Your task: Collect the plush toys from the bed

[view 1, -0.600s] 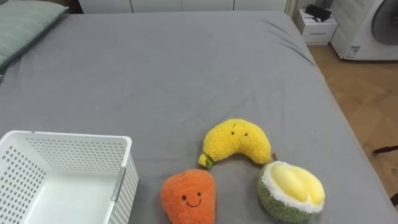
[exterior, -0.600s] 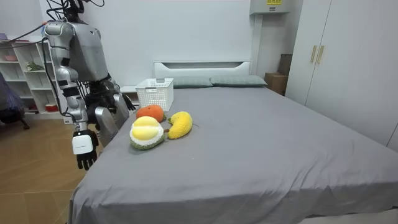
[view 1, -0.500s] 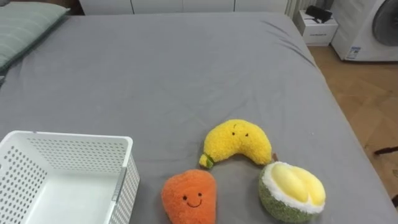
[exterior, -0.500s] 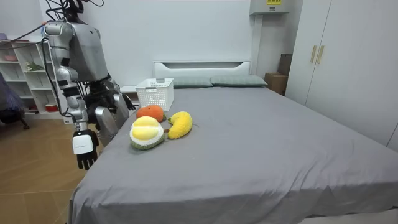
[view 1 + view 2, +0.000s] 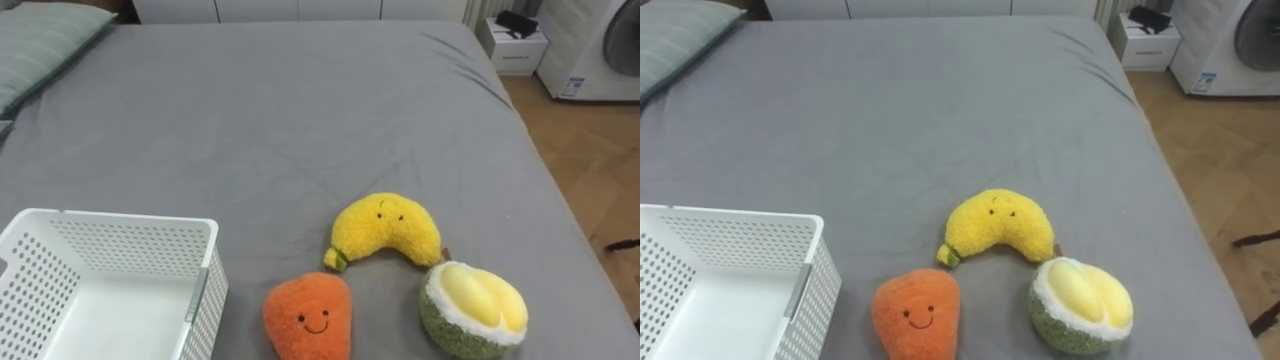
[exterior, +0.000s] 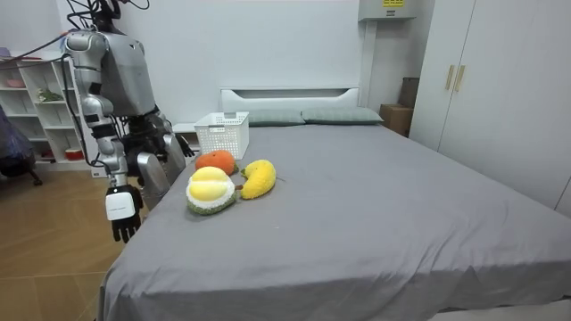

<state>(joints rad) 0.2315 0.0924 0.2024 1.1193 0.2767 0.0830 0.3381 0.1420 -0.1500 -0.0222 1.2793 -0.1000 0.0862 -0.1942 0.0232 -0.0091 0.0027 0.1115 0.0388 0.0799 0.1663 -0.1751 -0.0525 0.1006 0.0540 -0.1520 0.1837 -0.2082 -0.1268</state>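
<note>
The three plush toys lie on the bed [image 5: 300, 110], close to its near edge, grouped together. The yellow banana toy [image 5: 383, 230] lies farthest onto the bed, curved, with its face upward. The orange carrot toy [image 5: 308, 316] lies just beside it, nearer the edge and toward the robot's left. The durian toy [image 5: 473, 310], with a green shell and yellow flesh, lies toward the robot's right, touching or almost touching the banana toy's end. No toy is held by either robot hand.

A white perforated basket [image 5: 205, 290] stands on the bed to the left of the carrot toy, near but apart from it. Its interior holds nothing.

The bed carries a grey sheet with slight creases. A grey-green pillow [image 5: 40, 40] lies at the far left, toward the headboard. Beyond the bed's right side are a wood floor [image 5: 585, 160], a small white cabinet [image 5: 512, 52] and a washing machine [image 5: 600, 45].

In the room view, the robot stands upright at the bed's side on the room view's left, facing the toys. The right robot hand [image 6: 119, 214] hangs at the robot's side, clear of the bed, fingers released and pointing down. The left robot hand [image 6: 177, 145] appears as a dark shape at the bed's edge beside the body; it is released.
</note>
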